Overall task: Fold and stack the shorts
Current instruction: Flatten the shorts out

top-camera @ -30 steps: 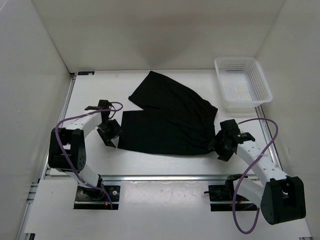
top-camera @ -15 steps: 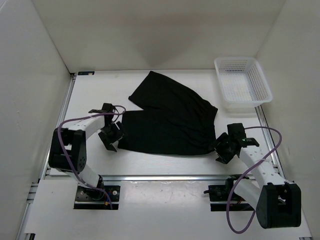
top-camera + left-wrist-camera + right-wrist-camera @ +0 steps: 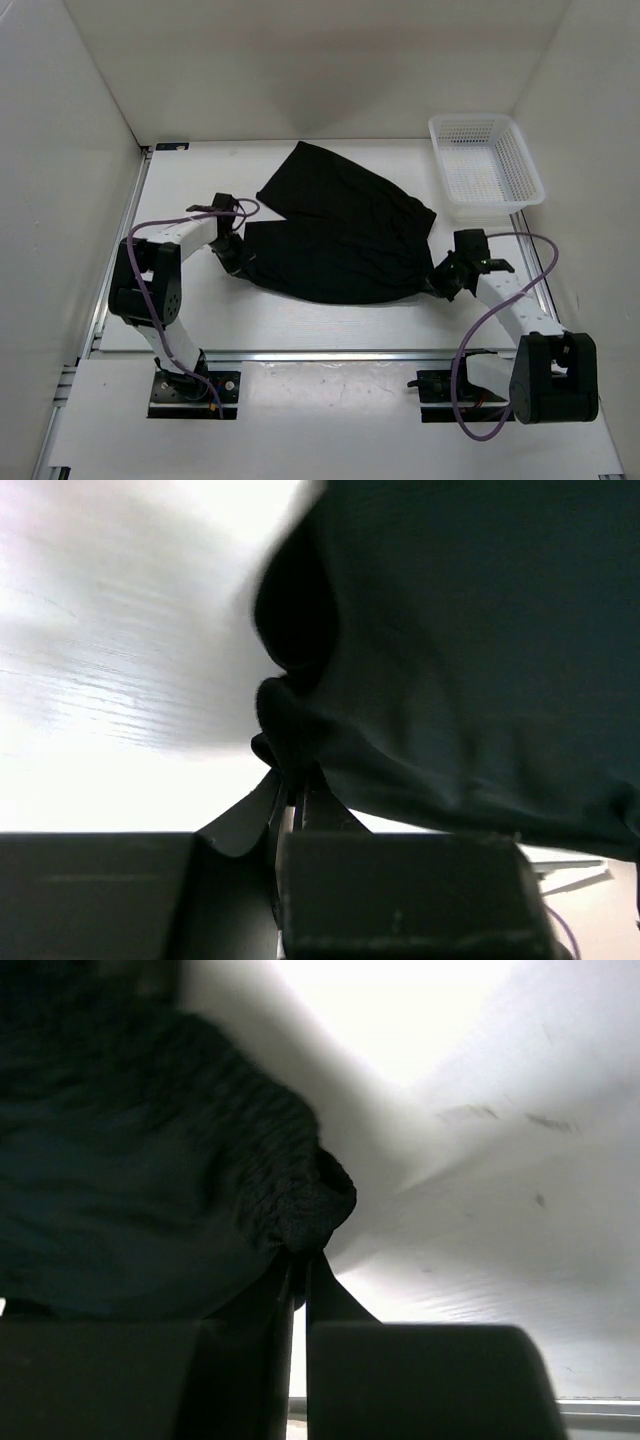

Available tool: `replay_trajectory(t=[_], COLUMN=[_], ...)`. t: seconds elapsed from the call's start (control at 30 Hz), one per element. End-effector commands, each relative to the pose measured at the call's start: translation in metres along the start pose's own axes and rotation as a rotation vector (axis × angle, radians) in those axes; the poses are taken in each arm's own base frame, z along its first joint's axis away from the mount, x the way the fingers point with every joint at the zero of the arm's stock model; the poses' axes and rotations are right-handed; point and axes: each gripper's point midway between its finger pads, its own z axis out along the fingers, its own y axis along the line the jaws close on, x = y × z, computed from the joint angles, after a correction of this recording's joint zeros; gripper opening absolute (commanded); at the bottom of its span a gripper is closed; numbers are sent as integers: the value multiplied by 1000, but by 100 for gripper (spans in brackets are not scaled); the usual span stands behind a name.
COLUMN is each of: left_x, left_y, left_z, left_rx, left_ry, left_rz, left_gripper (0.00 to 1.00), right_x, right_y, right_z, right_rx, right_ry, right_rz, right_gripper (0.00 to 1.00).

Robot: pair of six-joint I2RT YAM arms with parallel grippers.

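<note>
Our left gripper [image 3: 238,262] has closed fully on the near-left corner of the black shorts [image 3: 340,235], pinching bunched fabric; a second ago it hung just beside that hem. Our right gripper [image 3: 440,283] has likewise moved in and clamped the near-right corner. The shorts lie spread mid-table, and the white basket [image 3: 527,155] sits unmoved at far right.

A robot lab cell: white panels [image 3: 70,150] wall in a white table [image 3: 330,325], with an aluminium rail [image 3: 320,355] and black mounting plates [image 3: 195,392] along its near edge.
</note>
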Motion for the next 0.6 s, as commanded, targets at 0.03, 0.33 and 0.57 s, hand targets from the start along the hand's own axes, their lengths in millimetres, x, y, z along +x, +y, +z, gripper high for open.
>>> replay_trajectory(t=[0.03, 0.33, 0.57], left_x=[-35, -51, 8], left_y=[-34, -34, 21], left_z=[-60, -139, -106], left_rx=[134, 197, 137], left_ry=[-166, -326, -260], left_rz=[25, 24, -23], left_gripper=[10, 10, 10], right_x=[-53, -45, 15], right_y=[43, 44, -11], right_z=[-41, -81, -68], right_rx=[-62, -94, -61], right_ry=[-184, -215, -88], right_rz=[-120, -207, -207], right_gripper=[0, 0, 7])
